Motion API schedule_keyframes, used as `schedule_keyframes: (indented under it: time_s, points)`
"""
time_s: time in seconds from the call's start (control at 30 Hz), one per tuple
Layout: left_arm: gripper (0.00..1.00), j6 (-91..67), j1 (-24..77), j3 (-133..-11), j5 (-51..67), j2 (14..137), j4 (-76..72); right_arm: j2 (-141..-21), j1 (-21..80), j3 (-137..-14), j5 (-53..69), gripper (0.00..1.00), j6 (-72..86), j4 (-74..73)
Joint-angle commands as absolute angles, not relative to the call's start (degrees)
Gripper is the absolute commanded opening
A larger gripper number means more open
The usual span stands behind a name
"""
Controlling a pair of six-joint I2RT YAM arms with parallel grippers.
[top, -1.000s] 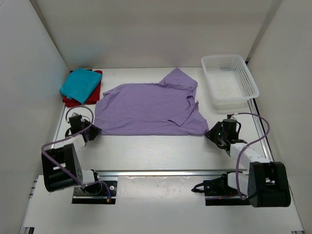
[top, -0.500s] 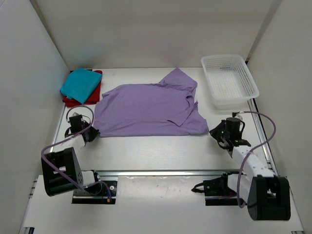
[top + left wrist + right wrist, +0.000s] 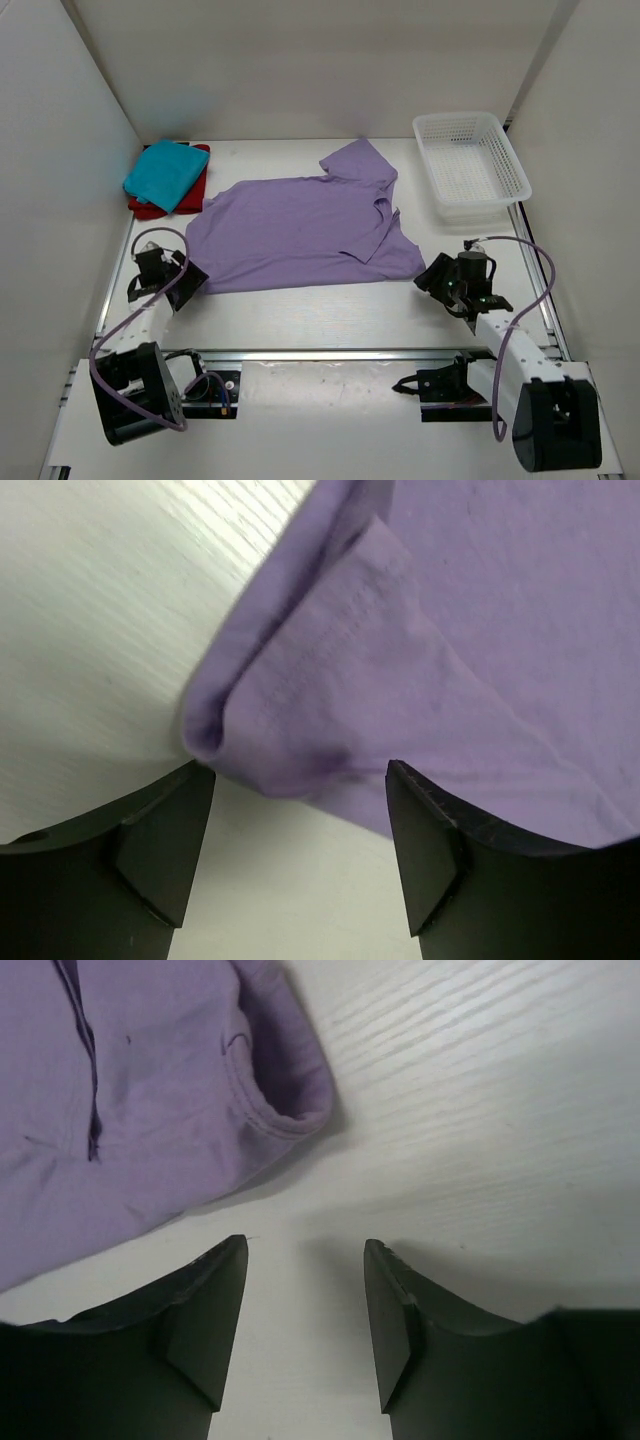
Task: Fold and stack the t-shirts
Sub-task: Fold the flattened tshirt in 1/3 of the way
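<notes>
The lavender-purple t-shirt (image 3: 300,225) lies spread out in the middle of the table, its right side folded over. My left gripper (image 3: 185,278) is open at the shirt's near left corner. In the left wrist view that rolled corner (image 3: 300,720) lies right at the tips of my left gripper (image 3: 300,770), unpinched. My right gripper (image 3: 432,278) is open on bare table just short of the near right corner. The right wrist view shows that hem (image 3: 280,1090) ahead of my right gripper (image 3: 305,1243). The folded teal-blue t-shirt (image 3: 165,172) rests on the red one (image 3: 148,208) at the back left.
A white lattice basket (image 3: 470,165) stands at the back right beside the shirt's sleeve. White walls enclose the table on the left, back and right. A metal rail (image 3: 330,353) runs along the near edge by the arm bases.
Both grippers have gone from shut on the purple shirt's near corners to open and let the cloth go. The shirt has shifted a little to the left and lies flatter.
</notes>
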State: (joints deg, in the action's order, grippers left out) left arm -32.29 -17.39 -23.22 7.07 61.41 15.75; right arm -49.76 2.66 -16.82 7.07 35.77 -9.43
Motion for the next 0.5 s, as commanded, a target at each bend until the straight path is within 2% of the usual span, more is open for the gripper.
schedule_keyframes:
  time_s: [0.0, 0.17, 0.23, 0.27, 0.3, 0.37, 0.43, 0.47]
  points:
    - [0.81, -30.59, -15.66, -24.86, 8.27, 56.98, 20.21, -56.31, 3.43, -21.09, 8.69, 0.51, 33.84, -1.41]
    - [0.79, -30.23, -5.29, -29.18, 2.91, 48.17, 22.76, -64.33, 1.05, -22.06, 8.27, 0.45, 35.85, 4.12]
    - [0.79, -32.68, 3.2, -29.44, 1.59, 48.08, 21.19, -66.0, 0.97, -22.59, 6.95, 0.43, 35.94, 6.58]
    - [0.8, -33.22, 5.43, -28.49, 1.41, 48.51, 19.35, -67.66, 0.79, -23.28, 6.51, 0.36, 36.12, 7.03]
    - [0.79, -35.05, 10.67, -28.3, 0.19, 48.95, 18.38, -69.24, 0.53, -23.73, 6.5, 0.24, 36.12, 6.77]
    - [0.8, -37.34, 17.46, -27.69, 0.09, 51.93, 13.82, -71.27, 0.09, -25.66, 6.85, 0.09, 35.77, 4.41]
    - [0.79, -38.66, 20.2, -27.08, 0.7, 54.83, 10.39, -71.46, 0.09, -25.4, 5.29, 0.0, 36.13, 2.82]
    - [0.79, -38.76, 20.74, -27.24, 1.31, 56.76, 8.11, -71.19, -1.48, -24.44, 4.84, 0.0, 36.99, 2.46]
